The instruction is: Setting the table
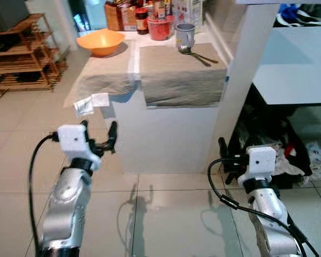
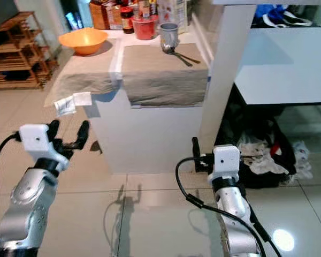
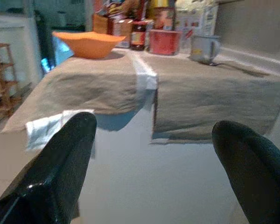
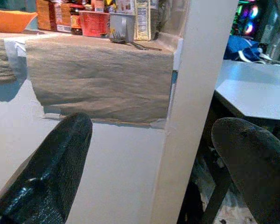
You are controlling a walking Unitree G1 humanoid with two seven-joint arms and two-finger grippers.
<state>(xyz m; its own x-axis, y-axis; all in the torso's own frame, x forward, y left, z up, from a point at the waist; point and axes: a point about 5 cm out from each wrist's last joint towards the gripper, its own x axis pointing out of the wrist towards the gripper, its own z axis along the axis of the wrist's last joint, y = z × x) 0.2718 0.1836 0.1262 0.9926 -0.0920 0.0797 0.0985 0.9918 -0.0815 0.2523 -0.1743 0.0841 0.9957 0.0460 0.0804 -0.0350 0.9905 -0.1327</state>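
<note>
Head stereo pair looking forward and down from standing height, facing white counter (image 1: 166, 139) from few steps off. Both eyes sharing counter, orange bowl (image 1: 100, 42), both arms. Left wrist camera looking along own fingers, level with counter edge, near. Right wrist camera facing counter corner and white post (image 4: 196, 93), sharing grey mug (image 4: 120, 28).

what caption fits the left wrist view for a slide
Open left gripper faces a table with two placemats, an orange bowl and a mug.
</note>
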